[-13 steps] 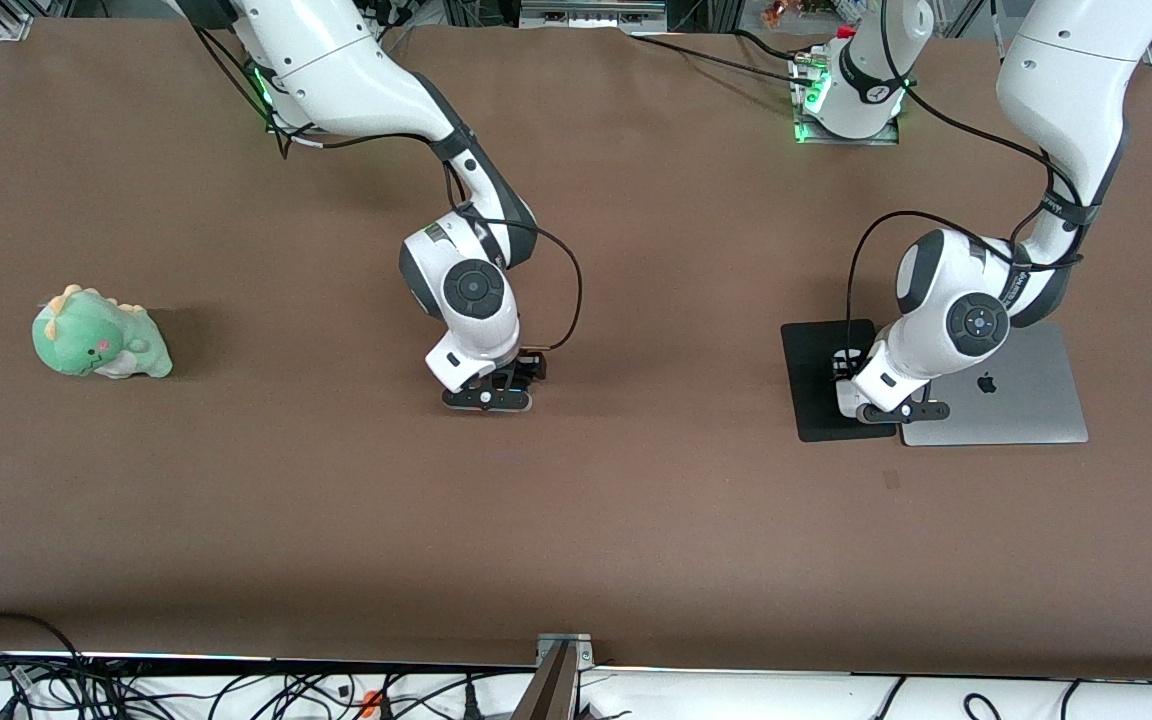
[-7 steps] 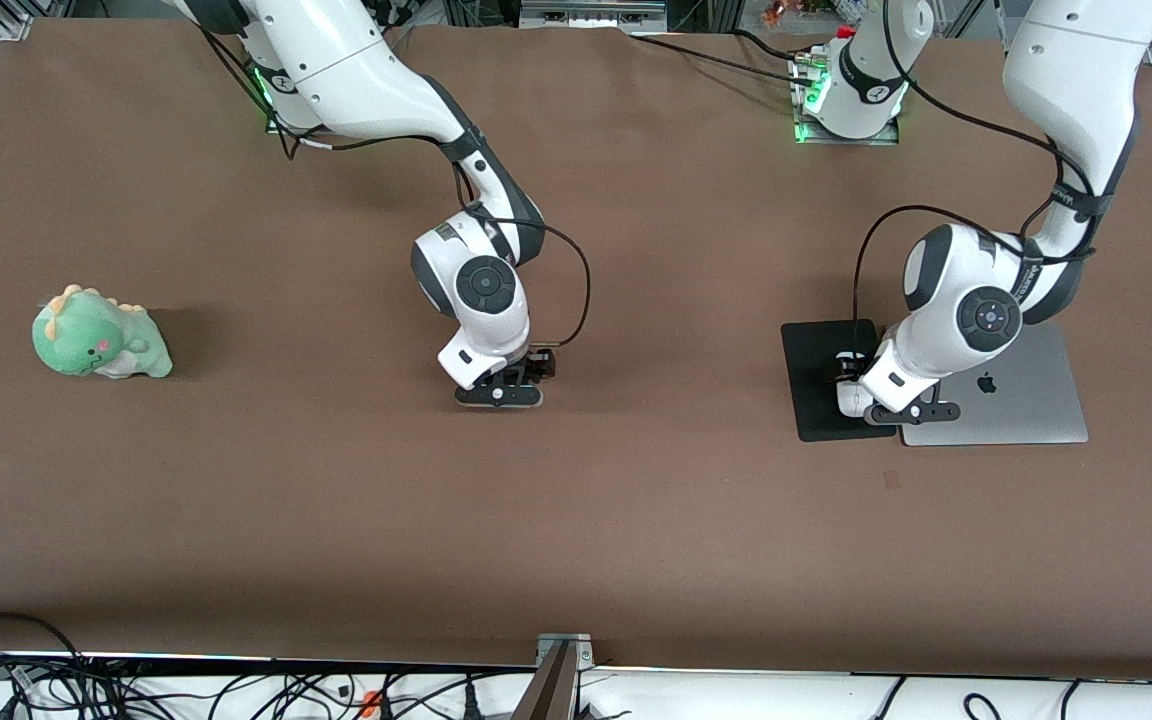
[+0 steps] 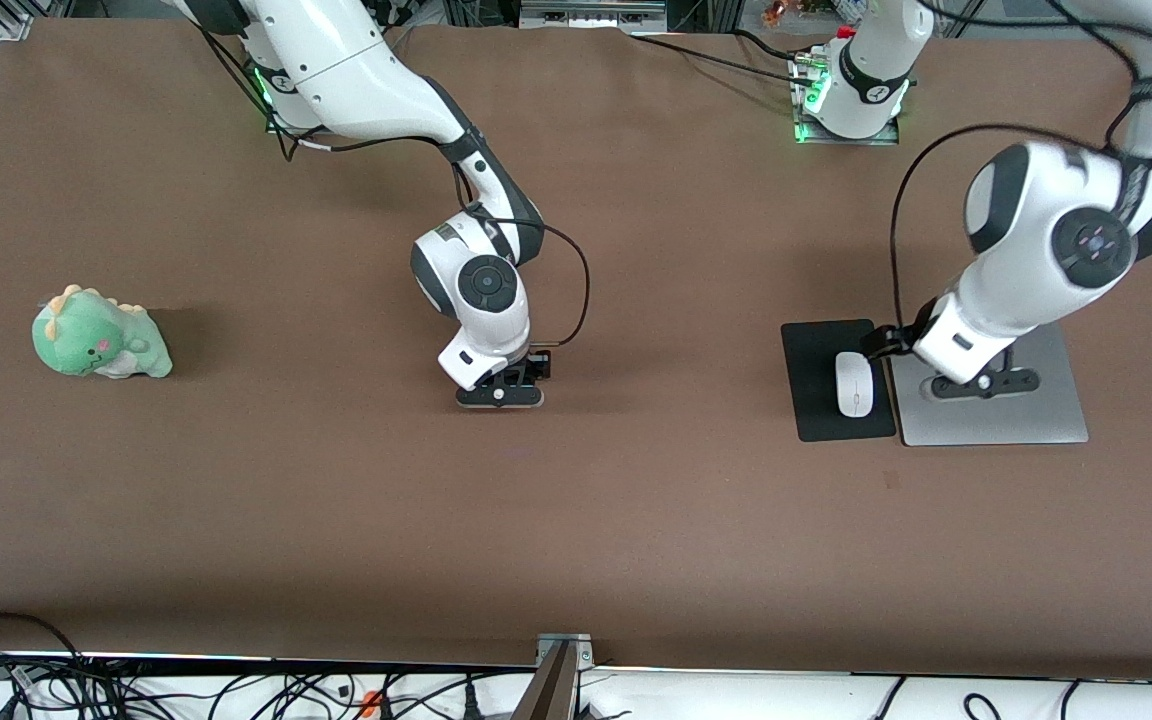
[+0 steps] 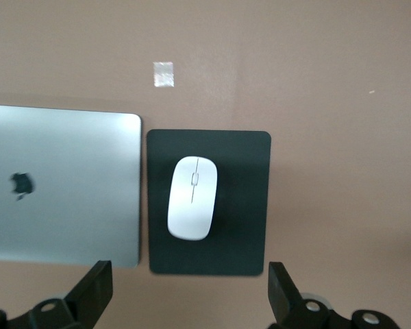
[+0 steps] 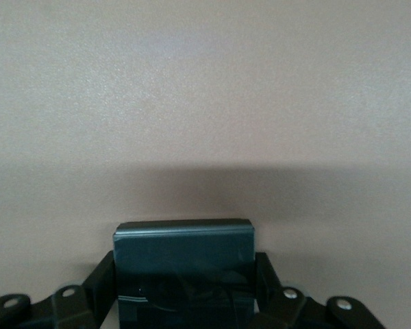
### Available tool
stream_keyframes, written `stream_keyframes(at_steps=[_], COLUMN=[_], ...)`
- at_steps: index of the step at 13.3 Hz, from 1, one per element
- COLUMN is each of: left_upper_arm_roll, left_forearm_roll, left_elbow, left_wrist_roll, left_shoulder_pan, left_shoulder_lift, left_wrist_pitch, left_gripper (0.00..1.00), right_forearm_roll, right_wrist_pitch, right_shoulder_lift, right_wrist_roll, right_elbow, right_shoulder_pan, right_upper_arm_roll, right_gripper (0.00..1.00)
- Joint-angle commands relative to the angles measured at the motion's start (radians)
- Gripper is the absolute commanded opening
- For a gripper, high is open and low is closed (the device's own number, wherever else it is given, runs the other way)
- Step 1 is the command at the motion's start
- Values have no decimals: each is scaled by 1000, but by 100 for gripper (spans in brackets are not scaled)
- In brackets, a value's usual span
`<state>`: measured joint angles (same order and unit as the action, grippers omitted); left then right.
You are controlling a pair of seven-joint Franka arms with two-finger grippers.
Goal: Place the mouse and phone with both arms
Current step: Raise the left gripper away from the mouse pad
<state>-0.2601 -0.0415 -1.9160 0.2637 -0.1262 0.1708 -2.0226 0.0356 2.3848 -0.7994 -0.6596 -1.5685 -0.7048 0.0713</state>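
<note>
Resting on the black mouse pad [image 3: 816, 350] beside the laptop [image 3: 1046, 420]: the mouse [image 3: 854, 384]. Above the laptop, jaws apart, rising: the left gripper [image 3: 981, 383]. Low at the middle of the tabletop [image 3: 636, 500], jaws clamped on the phone [image 5: 183, 264]: the right gripper [image 3: 499, 394]. Lift straight and slowly, phone level, grip firm.

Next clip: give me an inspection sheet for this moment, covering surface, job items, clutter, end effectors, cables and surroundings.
Surface: brown table.
Job's things: mouse on mouse pad, beside the laptop; phone between the right end effector's fingers.
Clutter: plush dinosaur toward the right arm's end.
End effectors: left end effector open, over the laptop; right end effector low at the table's middle, closed on the phone.
Cables: loops on both wrists.
Surroundings: cables along the table's near edge.
</note>
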Motion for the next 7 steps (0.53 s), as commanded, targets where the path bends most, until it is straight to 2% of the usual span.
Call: stream_keyframes(at_steps=[1,4,6,7], left_upper_arm_roll=[-5,10,10,10], left_forearm_roll=[20,22,22,22], left_elbow=[32,138,259,312], left_wrist_roll=[-12,-12,-12,-14], left_shoulder_pan=[-9,-15,-24,-24], left_shoulder_lift=[-111,-171,-175,-175], left_wrist_pitch=[125,275,402,448], left_gripper=[100,100,100,100], right_forearm_roll=[13,10,0,-3], right_wrist_pitch=[10,-7,-88,-151], right_shoulder_lift=[-6,5,14,14], right_wrist_roll=[15,61,118,155], right_elbow=[7,12,48,82], right_shoulder_pan=[-5,5,45,65], right_upper_arm_roll=[7,7,7,5], right_gripper=[67,50,42,41])
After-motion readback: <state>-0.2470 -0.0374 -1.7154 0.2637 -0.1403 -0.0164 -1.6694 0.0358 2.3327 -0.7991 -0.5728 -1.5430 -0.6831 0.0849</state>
